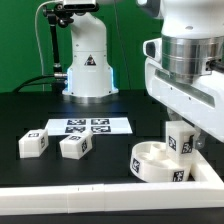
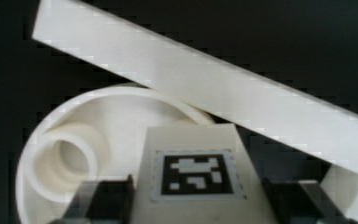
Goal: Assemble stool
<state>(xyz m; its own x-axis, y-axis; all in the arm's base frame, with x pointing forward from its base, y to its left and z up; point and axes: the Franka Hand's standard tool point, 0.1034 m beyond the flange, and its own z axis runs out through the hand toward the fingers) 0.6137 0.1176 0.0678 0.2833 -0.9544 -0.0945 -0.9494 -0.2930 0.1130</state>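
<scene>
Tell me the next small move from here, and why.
Probably ease the pincer straight down a little, slowly. It is shut on a leg, held upright just above the seat, toward the side at the exterior view's right, and the leg does not look seated yet. Whether it lines up with a socket cannot be told.

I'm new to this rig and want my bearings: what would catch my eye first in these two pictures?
First the big white gripper at the exterior view's right, holding a tagged leg right by the round seat, near the border wall. Next, a loose leg and a second loose leg lie on the black table at the exterior view's left, with the marker board just behind them.
</scene>
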